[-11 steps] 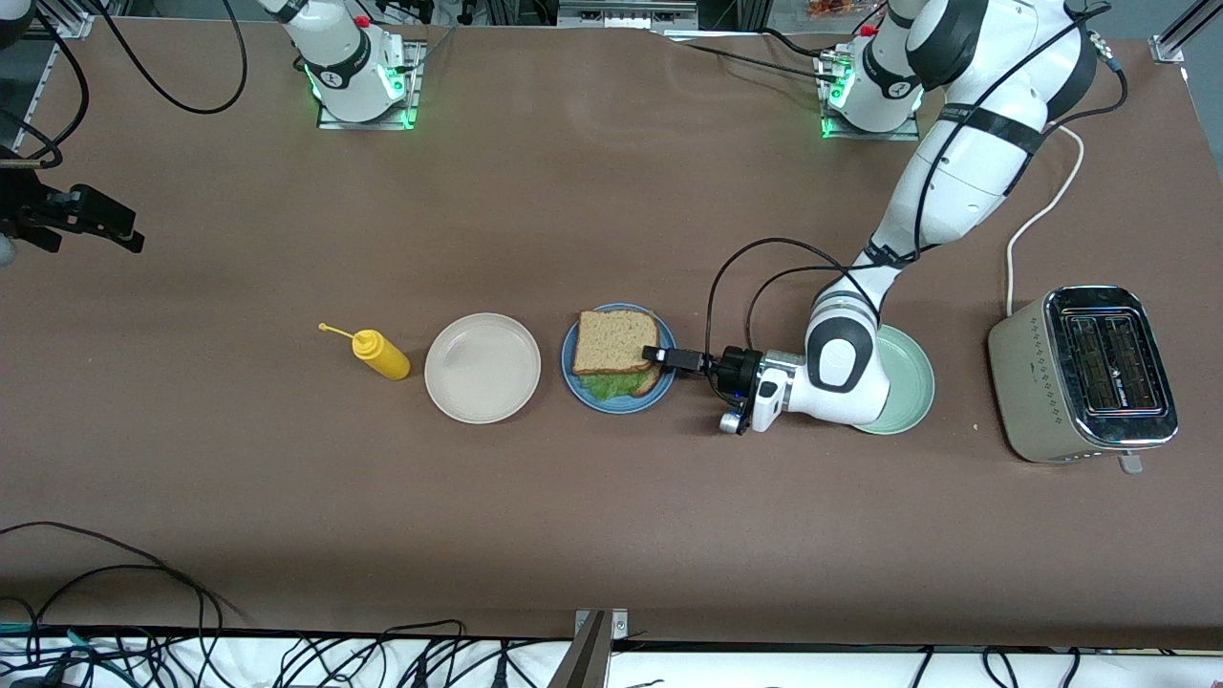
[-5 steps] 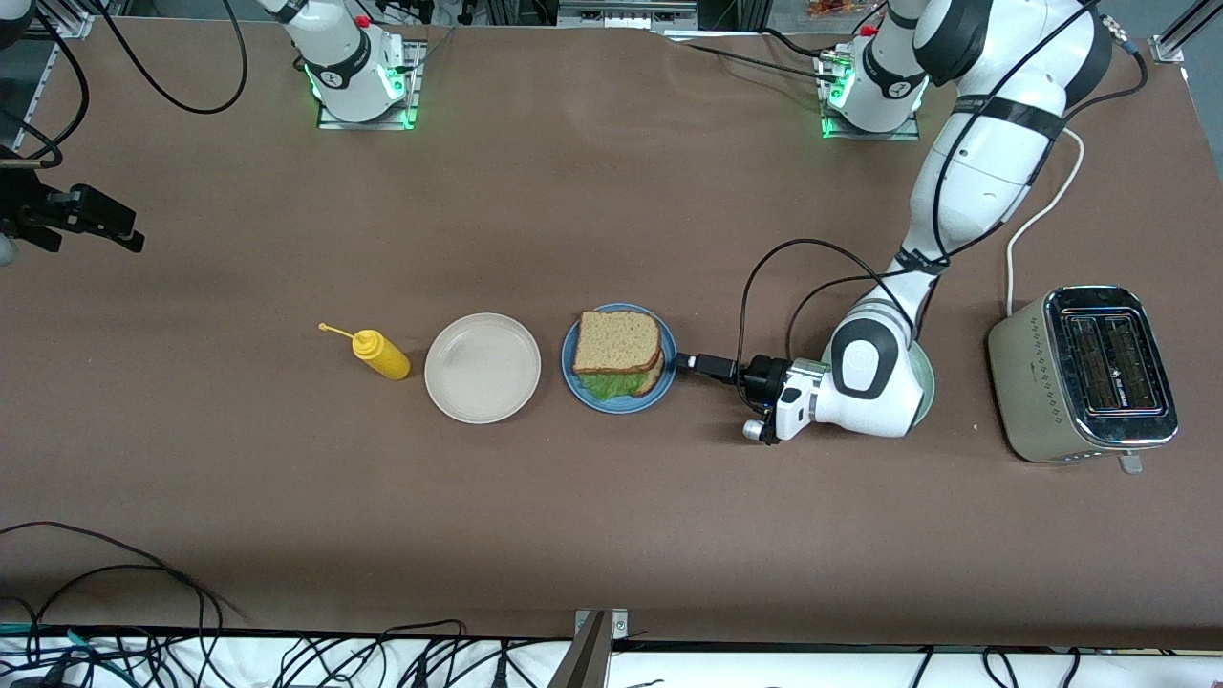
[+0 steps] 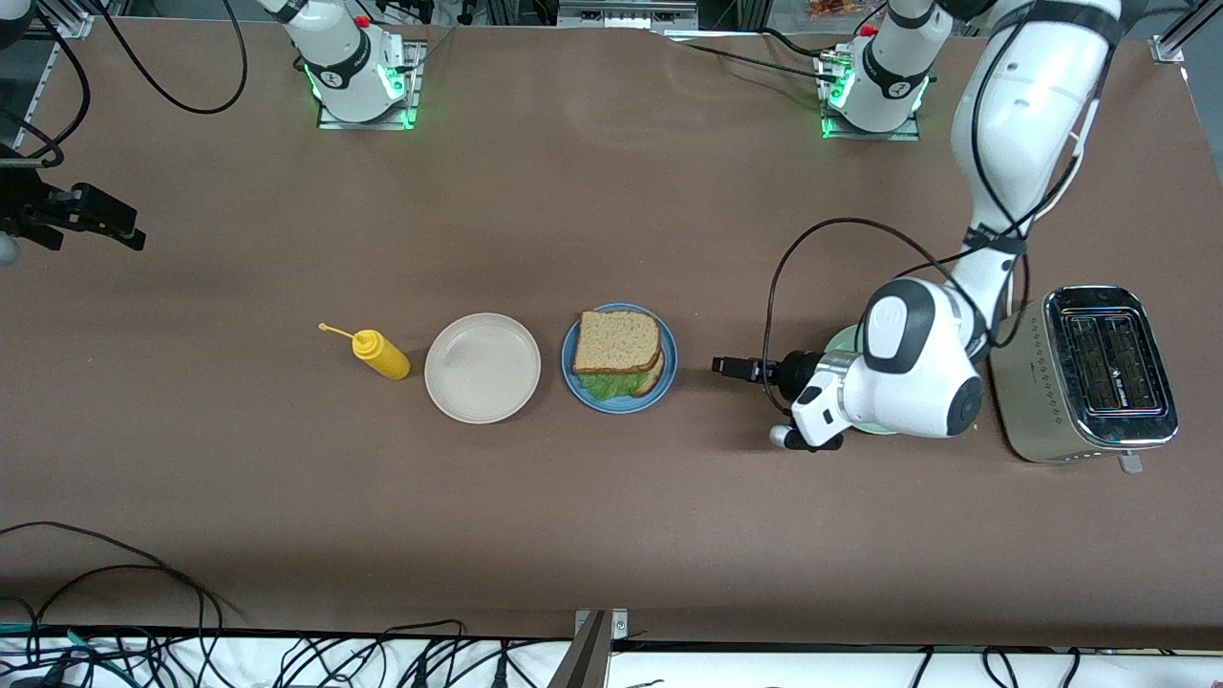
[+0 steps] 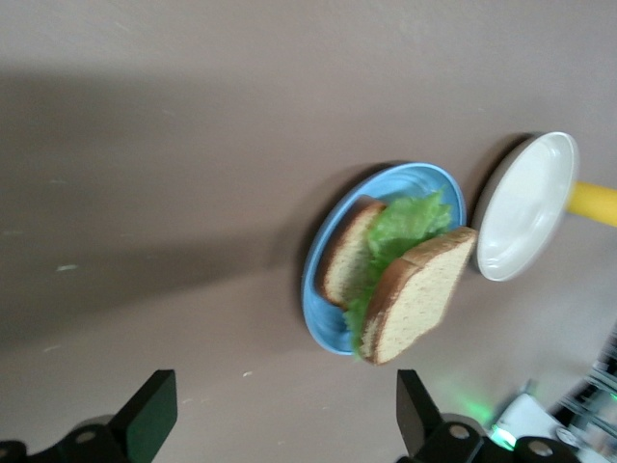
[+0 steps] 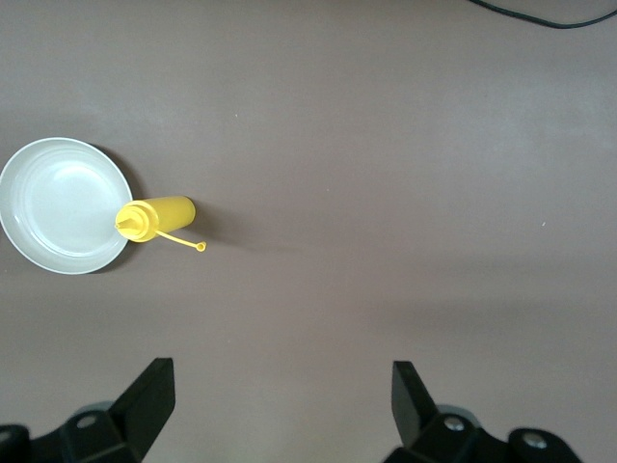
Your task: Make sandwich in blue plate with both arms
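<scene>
The sandwich [image 3: 618, 354] lies on the blue plate [image 3: 669, 368] in mid-table: a brown bread slice on top, green lettuce poking out beneath it, and a second slice under that. The left wrist view shows the sandwich [image 4: 400, 280] and the blue plate [image 4: 323, 309] a short way off from the fingers. My left gripper [image 3: 718, 364] is low over bare table beside the plate, toward the left arm's end, open and empty. Its fingers [image 4: 154, 415] stand wide apart. My right gripper [image 3: 115, 227] waits high over the right arm's end of the table, open and empty [image 5: 280, 386].
A beige plate [image 3: 482, 368] and a yellow squeeze bottle [image 3: 380, 354] sit beside the blue plate toward the right arm's end. A pale green plate [image 3: 846, 342] lies mostly hidden under my left arm. A metal toaster [image 3: 1084, 373] stands at the left arm's end.
My left gripper opened, let go of the top bread slice and drew back from the blue plate toward the left arm's end. The slice now rests on the lettuce.
</scene>
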Tool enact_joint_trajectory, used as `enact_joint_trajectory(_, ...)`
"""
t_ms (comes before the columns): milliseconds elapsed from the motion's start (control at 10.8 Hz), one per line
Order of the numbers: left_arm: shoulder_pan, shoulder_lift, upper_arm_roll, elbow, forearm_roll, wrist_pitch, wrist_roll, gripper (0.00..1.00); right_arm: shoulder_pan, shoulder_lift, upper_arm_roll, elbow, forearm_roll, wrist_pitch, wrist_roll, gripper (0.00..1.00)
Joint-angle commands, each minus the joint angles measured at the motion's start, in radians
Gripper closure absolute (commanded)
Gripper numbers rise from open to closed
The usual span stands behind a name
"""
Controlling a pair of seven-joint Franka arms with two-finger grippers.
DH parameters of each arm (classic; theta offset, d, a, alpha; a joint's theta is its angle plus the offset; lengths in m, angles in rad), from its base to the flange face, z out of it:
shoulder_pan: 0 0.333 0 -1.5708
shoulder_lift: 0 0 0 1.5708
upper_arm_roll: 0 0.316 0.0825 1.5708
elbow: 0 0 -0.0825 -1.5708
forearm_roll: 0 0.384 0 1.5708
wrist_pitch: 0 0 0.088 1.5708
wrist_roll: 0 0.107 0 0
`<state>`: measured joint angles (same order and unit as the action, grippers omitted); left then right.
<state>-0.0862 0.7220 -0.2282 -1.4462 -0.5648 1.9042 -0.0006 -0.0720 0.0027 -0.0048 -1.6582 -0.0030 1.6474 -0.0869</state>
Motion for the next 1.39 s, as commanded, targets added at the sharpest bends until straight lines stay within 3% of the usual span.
enact_joint_trajectory(0, 0.0, -0.104, 0.01, -0.028, 0.216, -0.008, -0.102, 0.0, 0.008, 0.0, -0.004, 0.021, -0.006, -0.029, 0.0, 0.0)
enact_joint_trajectory(277, 0.009, -0.18, 0.017, -0.031, 0.443, -0.008, -0.111, 0.0, 0.008, -0.001, -0.004, 0.021, -0.008, -0.029, 0.0, 0.0)
enact_joint_trajectory(647, 0.098, -0.323, 0.017, -0.039, 0.557, -0.082, -0.101, 0.0, 0.008, 0.0, -0.004, 0.021, -0.006, -0.029, 0.0, 0.0)
enact_joint_trajectory(1017, 0.126, -0.49, 0.02, -0.03, 0.624, -0.258, -0.108, 0.0, 0.008, 0.0, -0.003, 0.021, -0.006, -0.029, 0.0, 0.0)
enact_joint_trajectory(1294, 0.134, -0.629, 0.027, -0.061, 0.571, -0.333, -0.102, 0.0, 0.008, -0.001, -0.004, 0.021, -0.006, -0.029, 0.0, 0.0)
